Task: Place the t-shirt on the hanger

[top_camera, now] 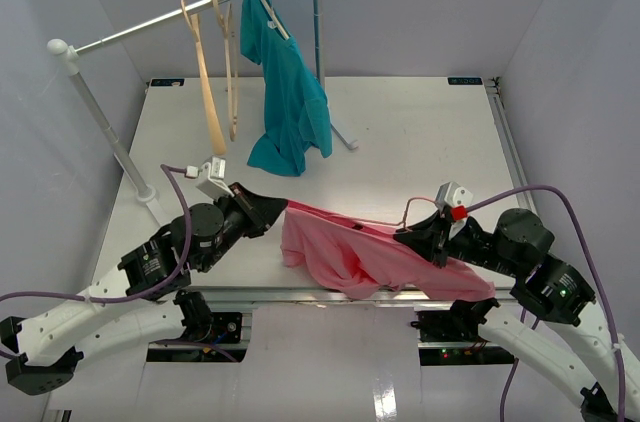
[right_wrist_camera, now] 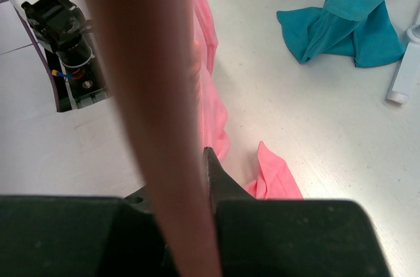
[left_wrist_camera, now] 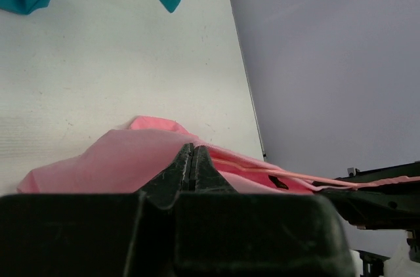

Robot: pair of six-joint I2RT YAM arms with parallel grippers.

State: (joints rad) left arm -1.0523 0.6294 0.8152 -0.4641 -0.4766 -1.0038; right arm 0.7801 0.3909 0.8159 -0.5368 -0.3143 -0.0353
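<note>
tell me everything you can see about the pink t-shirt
The pink t-shirt looks like soft salmon fabric, crumpled and bunched rather than spread flat. It hangs stretched between the two arms near the front edge of the table. The left end effector is shut on its left end and the right end effector is shut on a hanger. Its middle sags in loose folds onto the table.

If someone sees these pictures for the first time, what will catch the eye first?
First, the salmon-pink t-shirt, stretched at the near edge of the table between the left end effector and the right end effector, the left one shut on it and the right one on a hanger. Next, the teal shirt hanging from the rack at the back, beside two wooden hangers.
</note>
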